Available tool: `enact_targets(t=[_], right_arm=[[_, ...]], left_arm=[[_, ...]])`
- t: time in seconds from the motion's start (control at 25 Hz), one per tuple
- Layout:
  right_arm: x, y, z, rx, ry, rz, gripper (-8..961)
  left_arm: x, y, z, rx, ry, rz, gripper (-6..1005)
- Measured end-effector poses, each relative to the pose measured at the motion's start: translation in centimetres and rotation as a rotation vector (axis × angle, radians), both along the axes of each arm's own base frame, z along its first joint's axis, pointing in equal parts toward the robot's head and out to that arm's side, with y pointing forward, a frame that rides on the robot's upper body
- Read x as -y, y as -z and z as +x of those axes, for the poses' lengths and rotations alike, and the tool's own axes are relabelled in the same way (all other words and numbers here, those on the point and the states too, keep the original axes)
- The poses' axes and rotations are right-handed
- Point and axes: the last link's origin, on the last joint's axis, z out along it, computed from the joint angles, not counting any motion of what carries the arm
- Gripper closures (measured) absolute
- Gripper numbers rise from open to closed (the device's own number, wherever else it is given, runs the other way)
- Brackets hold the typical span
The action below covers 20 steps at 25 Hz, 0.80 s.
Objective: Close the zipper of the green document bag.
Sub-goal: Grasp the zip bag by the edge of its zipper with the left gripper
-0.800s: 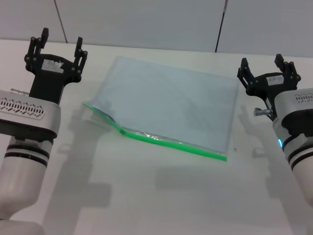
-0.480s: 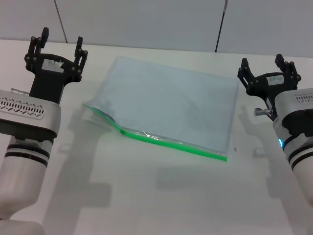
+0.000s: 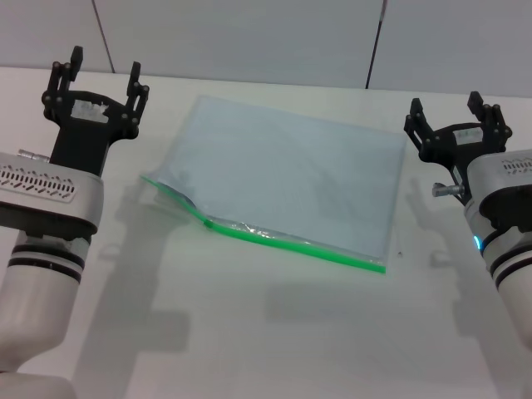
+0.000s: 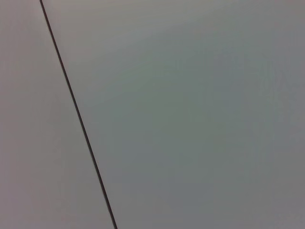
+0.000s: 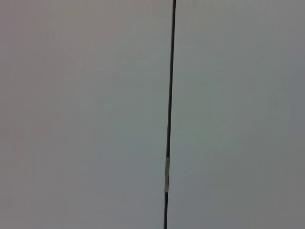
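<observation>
Head view, listed left to right. Left gripper (image 3: 100, 76): pointing upward beside the bag's far left corner, fingers spread wide, gripping nothing. Green document bag (image 3: 287, 170): lying flat on the white table (image 3: 274, 341), between the two grippers and apart from both. Zipper (image 3: 274, 240): running along the bag's near long edge, below and inward of the left gripper; its small slider (image 3: 207, 223) appears to be sitting partway along, with the stretch toward the left gripper gaping open. Closing is judged not yet begun; the open stretch is remaining to be drawn shut. Right gripper (image 3: 453, 117): standing just beside the bag's far right corner, fingers parted, carrying nothing. Nothing is blocking either approach. Both wrist views are showing only grey wall.
</observation>
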Motion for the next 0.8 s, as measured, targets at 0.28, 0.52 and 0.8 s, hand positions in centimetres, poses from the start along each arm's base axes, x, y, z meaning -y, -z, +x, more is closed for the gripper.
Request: enact_targets(t=[0.28,0.52,0.8], right_arm=[[0.0,0.1,0.0,0.001,0.000,-0.004,118],[-0.1,0.1,0.0,0.004,0.000,-0.007,119],[-0.1,0.1,0.1,0.006,0.002,-0.007,119]], left_arm=[[0.1,-0.1,-0.2,0.015,-0.015,0.007,277],[0.0,-0.6,-1.4,0.151,-0.039,-0.001,277],[0.4,-1.6,-3.3,0.228,-0.069,0.011,278]])
